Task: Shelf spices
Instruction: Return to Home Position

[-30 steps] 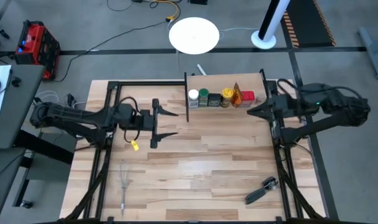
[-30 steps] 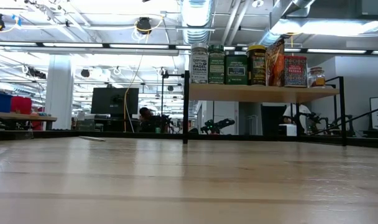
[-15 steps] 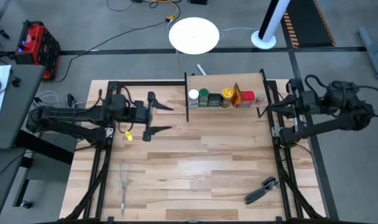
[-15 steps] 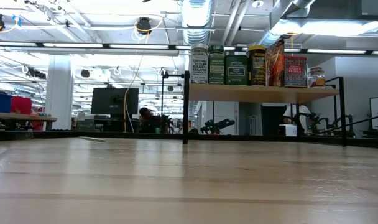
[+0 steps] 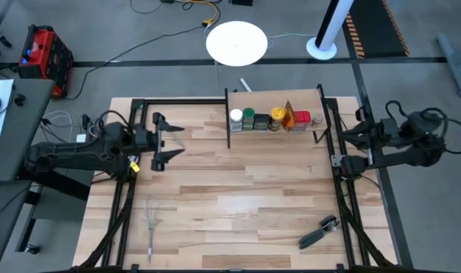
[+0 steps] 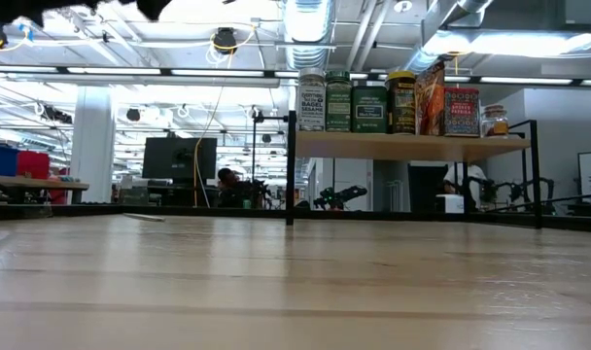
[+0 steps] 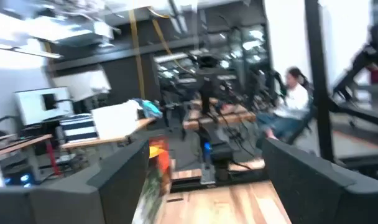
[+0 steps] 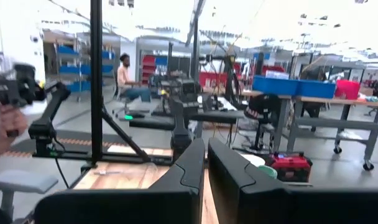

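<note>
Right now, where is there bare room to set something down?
The table is bare between the shelf, the whisk and the black-handled tool. The shelf is crowded with spices. The left gripper hangs near the left edge, the right gripper near the right edge.

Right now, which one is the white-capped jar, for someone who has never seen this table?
On the wooden table, find the small shelf at its back edge. Spices stand in a row on it; the white-capped jar is at the row's left end in the high view, beside a green-capped jar. No other cap there is white.
</note>
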You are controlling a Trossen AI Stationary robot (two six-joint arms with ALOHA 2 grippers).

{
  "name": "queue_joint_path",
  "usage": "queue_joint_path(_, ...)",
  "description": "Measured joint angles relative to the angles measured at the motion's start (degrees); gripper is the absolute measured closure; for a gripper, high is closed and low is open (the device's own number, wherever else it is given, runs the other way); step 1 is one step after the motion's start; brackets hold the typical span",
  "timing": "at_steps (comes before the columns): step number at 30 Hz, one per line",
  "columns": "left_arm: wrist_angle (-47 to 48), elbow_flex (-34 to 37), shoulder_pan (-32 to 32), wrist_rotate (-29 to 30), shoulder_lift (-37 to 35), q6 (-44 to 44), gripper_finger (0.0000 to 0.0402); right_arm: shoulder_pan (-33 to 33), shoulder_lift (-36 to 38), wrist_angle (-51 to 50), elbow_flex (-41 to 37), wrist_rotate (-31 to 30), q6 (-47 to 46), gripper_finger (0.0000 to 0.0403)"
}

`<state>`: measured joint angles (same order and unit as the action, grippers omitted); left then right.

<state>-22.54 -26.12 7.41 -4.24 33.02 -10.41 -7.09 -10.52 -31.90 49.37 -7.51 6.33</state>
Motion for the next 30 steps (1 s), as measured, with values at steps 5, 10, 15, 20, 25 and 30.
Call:
queue_joint_path(5, -4.27, 6.82, 2.70, -0.65, -4.91, 2.28, 0.0098, 0.00, 5.78, 1.51, -4.27, 0.15, -1.17, 0.0376)
queue_joint_path(10, -3.64, 9.98, 4.40, -0.84, -6.11, 1.40, 0.0098, 0.00, 10.29, 2.44, -9.00, 0.15, -2.01, 0.0376)
queue_joint_path(15, -5.88, 14.23, 5.97, -0.90, -6.08, 2.26, 0.0098, 0.00, 9.98, 4.48, -11.63, 0.15, -2.21, 0.0376)
queue_joint_path(20, -10.76, 17.77, 7.25, -1.03, -6.11, 3.00, 0.0098, 0.00, 10.28, 7.18, -14.93, 0.33, -2.11, 0.0376)
queue_joint_path(25, -8.92, 18.24, 7.49, -1.01, -6.07, 1.91, 0.0098, 0.00, 10.31, 9.13, -18.72, 0.31, -3.34, 0.0376)
queue_joint_path(30, -6.59, 18.24, 7.49, -1.01, -6.06, 1.67, 0.0098, 0.00, 10.31, 12.55, -22.58, 0.29, -3.57, 0.0376)
